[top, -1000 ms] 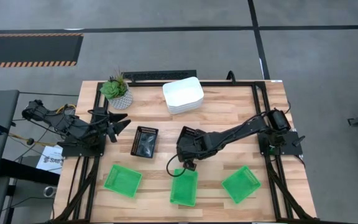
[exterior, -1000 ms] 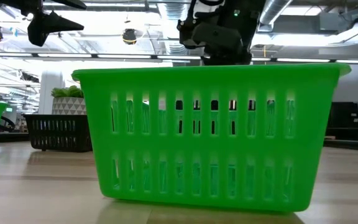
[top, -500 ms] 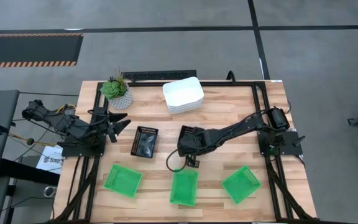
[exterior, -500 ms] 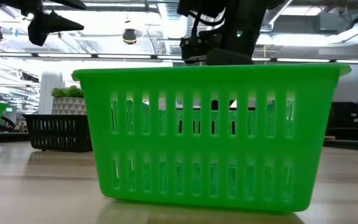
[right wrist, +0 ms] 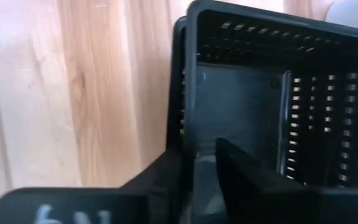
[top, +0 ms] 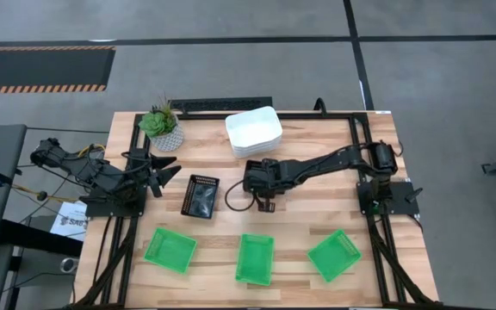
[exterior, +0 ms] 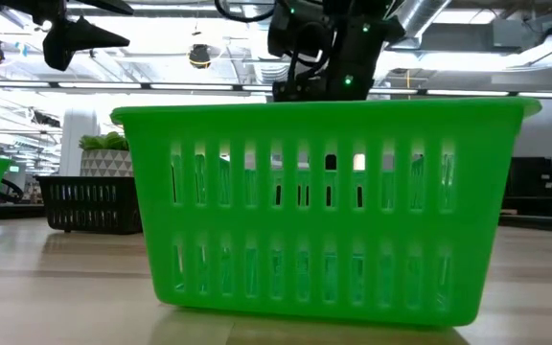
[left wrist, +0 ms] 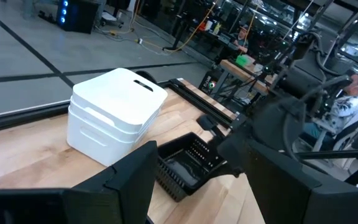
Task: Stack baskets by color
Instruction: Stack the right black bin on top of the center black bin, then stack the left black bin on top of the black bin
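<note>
Three green baskets (top: pixel 170 250) (top: pixel 255 258) (top: pixel 334 255) stand apart along the near edge. The middle one (exterior: pixel 324 206) fills the low view. A stack of white baskets (top: pixel 254 131) stands at the far middle. One black basket (top: pixel 201 196) rests on its bottom left of centre. Another black basket (top: pixel 261 176) (left wrist: pixel 184 165) is at my right gripper (right wrist: pixel 199 152), which is open with its fingers astride the basket's side wall. A second black rim (right wrist: pixel 176 74) shows just outside that wall. My left gripper (top: pixel 169 169) waits open at the table's left edge, touching nothing. My right gripper stands astride the black basket's side wall (right wrist: pixel 189 112), one finger outside it and one inside, slanting down from above. A gap shows between the inside finger (right wrist: pixel 247 177) and the wall. Whether the outside finger touches the wall, I cannot tell.
A small potted plant (top: pixel 162 127) stands at the far left corner. Bare wood lies between the black baskets and the green row, and to the right of the white stack. A black frame rail (top: pixel 358 164) runs along the table's right side.
My right gripper has gone from the far edge of the middle green basket toward the table's far edge, and the black basket at its fingers has gone along with it. The green baskets, the white stack and the other black basket have stayed where they were.
</note>
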Robot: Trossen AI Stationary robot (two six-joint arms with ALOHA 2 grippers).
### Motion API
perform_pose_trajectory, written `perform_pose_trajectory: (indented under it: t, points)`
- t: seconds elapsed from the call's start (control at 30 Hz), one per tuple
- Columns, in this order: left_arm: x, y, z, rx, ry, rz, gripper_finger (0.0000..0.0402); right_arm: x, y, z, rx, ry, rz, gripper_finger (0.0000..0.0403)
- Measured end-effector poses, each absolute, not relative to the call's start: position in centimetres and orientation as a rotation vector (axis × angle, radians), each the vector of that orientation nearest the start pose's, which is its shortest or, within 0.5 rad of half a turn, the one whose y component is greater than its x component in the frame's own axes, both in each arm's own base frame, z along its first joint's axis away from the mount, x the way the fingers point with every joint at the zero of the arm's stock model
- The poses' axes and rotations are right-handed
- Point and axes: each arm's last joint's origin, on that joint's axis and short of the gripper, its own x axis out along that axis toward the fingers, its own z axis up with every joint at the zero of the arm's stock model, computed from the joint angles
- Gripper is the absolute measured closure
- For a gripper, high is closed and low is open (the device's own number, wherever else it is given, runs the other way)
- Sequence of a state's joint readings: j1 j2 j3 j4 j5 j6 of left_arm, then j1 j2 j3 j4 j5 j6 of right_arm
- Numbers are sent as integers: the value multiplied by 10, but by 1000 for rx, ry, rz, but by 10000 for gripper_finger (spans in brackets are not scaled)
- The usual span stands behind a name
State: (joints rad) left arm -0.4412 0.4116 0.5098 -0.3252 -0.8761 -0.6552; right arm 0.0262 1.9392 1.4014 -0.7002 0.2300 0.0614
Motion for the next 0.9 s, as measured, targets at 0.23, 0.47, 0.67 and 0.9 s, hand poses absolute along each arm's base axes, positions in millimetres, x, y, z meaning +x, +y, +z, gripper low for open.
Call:
perform_pose_trajectory:
  t: [0.23, 0.47, 0.67, 0.9]
  points:
    - [100, -23, 273, -512, 30, 473, 178, 389, -2, 197, -111, 1222, -210, 196]
    - [100, -23, 273, -514, 30, 473, 178, 396, 1, 220, -134, 1199, -185, 167]
    - [100, -23, 273, -514, 30, 473, 178, 410, 15, 246, -222, 1070, -28, 174]
    - [100, -23, 274, -514, 30, 472, 178, 426, 38, 264, -414, 872, 100, 174]
